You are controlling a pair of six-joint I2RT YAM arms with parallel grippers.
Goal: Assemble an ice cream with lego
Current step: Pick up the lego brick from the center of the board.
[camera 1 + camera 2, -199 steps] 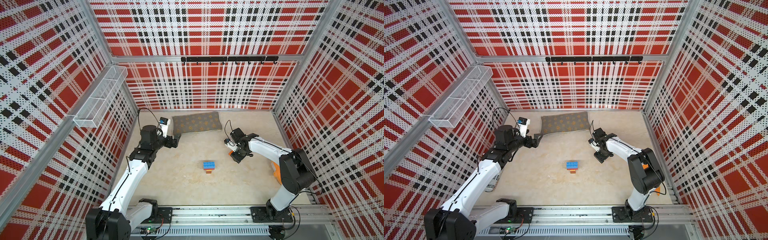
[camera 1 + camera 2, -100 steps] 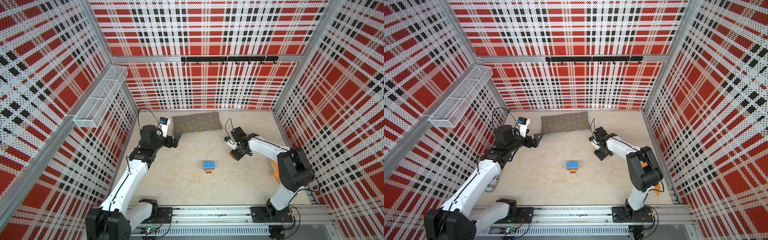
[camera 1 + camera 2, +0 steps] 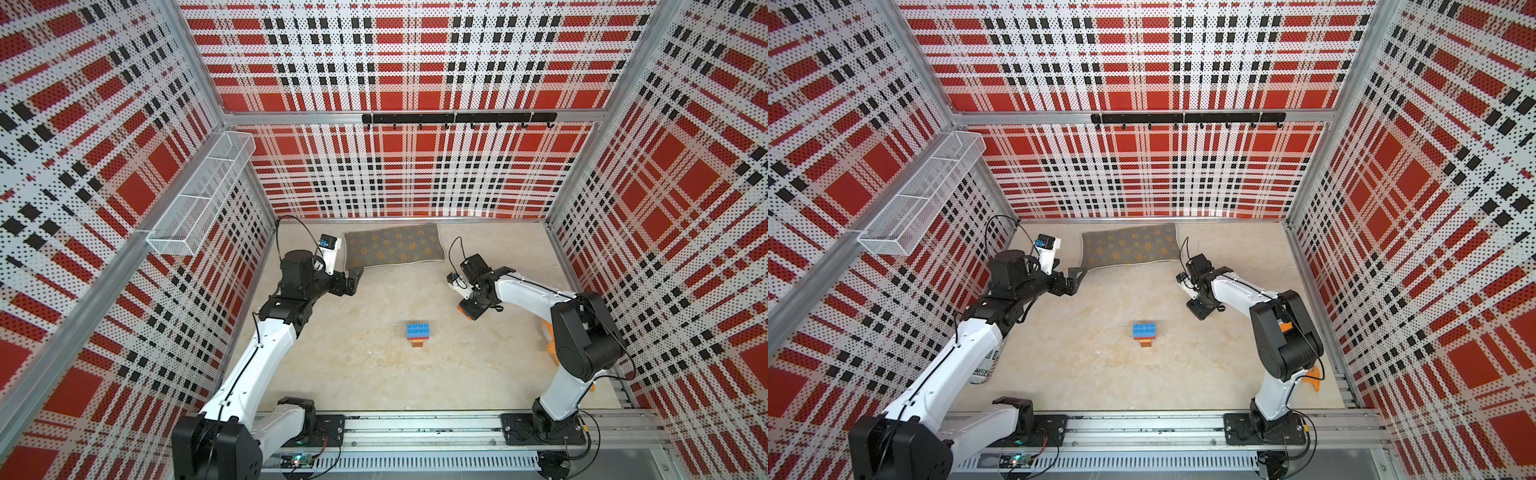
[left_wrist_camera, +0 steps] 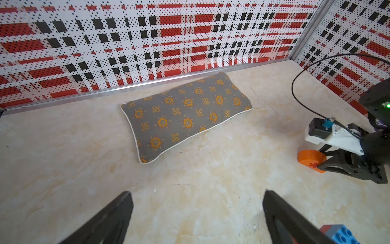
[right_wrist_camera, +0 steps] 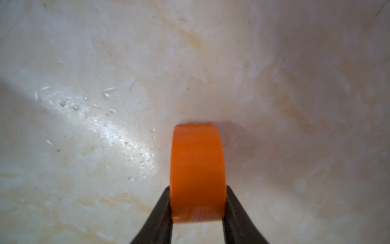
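The stacked lego (image 3: 417, 334) stands at the table's middle, a blue brick on top with red and brown below; it shows in both top views (image 3: 1144, 332) and at the left wrist view's edge (image 4: 341, 234). The orange dome (image 5: 197, 160) rests on the table, right of the stack and further back, with a red mark on its face (image 4: 310, 158). My right gripper (image 5: 197, 190) is shut on this dome, one finger on each side (image 3: 471, 309). My left gripper (image 4: 197, 194) hangs open and empty near the pillow's corner (image 3: 355, 276).
A grey flowered pillow (image 3: 392, 245) lies along the back wall. A wire basket (image 3: 203, 199) hangs on the left wall. An orange object (image 3: 1312, 376) sits behind the right arm's base, and a printed can (image 3: 984, 370) under the left arm.
My right gripper's jaws have closed onto the orange dome. The left arm and the brick stack have not moved.
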